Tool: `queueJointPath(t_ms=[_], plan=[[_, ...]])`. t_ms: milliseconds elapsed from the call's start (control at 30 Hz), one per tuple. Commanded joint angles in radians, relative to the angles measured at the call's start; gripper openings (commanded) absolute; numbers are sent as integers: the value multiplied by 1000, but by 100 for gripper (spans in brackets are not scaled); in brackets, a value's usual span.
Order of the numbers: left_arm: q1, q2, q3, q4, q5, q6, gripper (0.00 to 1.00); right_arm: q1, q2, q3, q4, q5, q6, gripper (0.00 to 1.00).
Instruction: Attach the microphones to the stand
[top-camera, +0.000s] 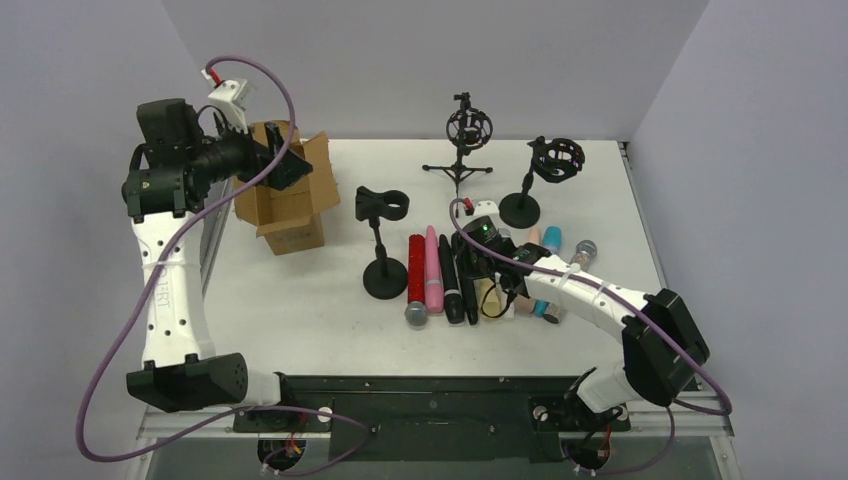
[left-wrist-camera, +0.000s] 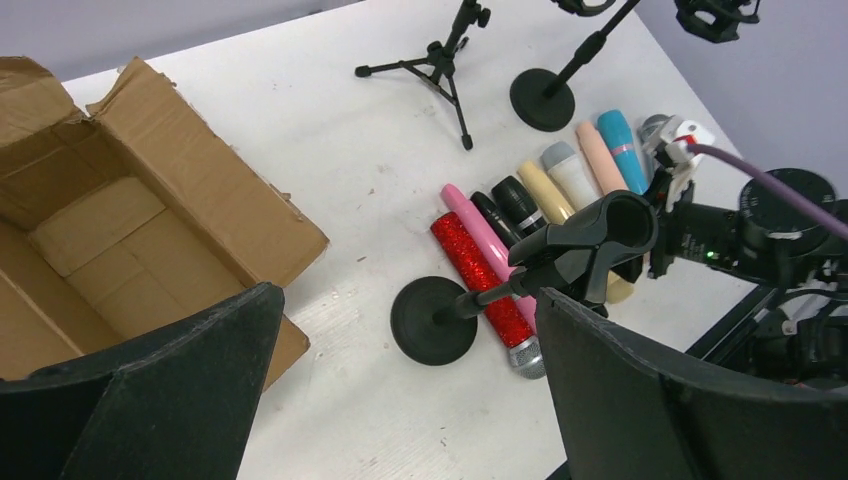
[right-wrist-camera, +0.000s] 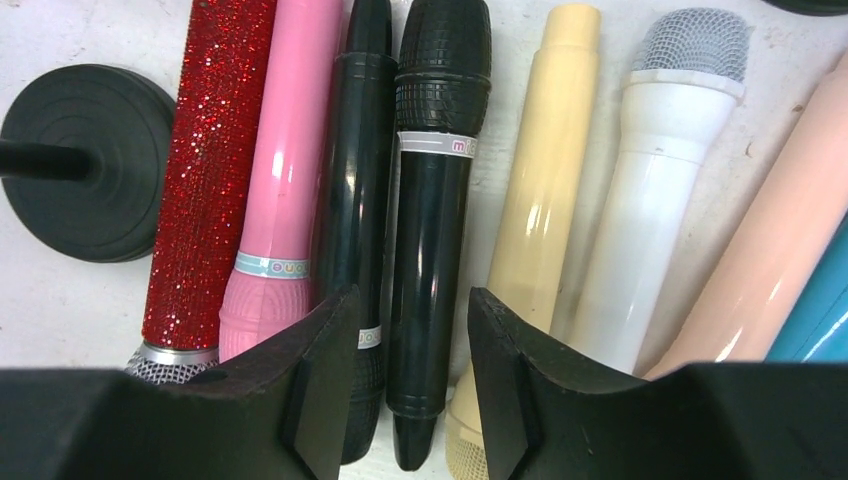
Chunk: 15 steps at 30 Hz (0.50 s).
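Observation:
Several microphones lie side by side on the white table: glittery red (right-wrist-camera: 205, 170), pink (right-wrist-camera: 285, 170), two black (right-wrist-camera: 355, 170) (right-wrist-camera: 435, 200), cream-yellow (right-wrist-camera: 540, 190), white (right-wrist-camera: 650, 190), peach (right-wrist-camera: 770, 260) and teal (right-wrist-camera: 815, 320). My right gripper (right-wrist-camera: 408, 340) is open and low over the row (top-camera: 478, 268). Its fingers straddle the tail end of the black microphone with the gridded head. My left gripper (left-wrist-camera: 400, 400) is wide open and empty, held high by the cardboard box (top-camera: 285, 165). A black clip stand (top-camera: 383, 205) on a round base (top-camera: 385, 278) stands left of the row.
An open brown cardboard box (top-camera: 285, 205) sits at the back left; it looks empty in the left wrist view (left-wrist-camera: 110, 230). A tripod stand with a shock mount (top-camera: 468, 128) and a round-base stand with a shock mount (top-camera: 555, 160) stand behind the row.

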Motion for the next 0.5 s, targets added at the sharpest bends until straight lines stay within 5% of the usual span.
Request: queueJointPath(t_ms=[0, 267, 467], plan=[[36, 53, 82, -70, 83, -29, 96, -7, 64, 83, -20, 12, -4, 40], [64, 7, -8, -145, 6, 140, 96, -42, 56, 30, -22, 47, 26, 41], [68, -58, -160, -44, 37, 139, 96, -52, 53, -13, 0, 44, 39, 45]])
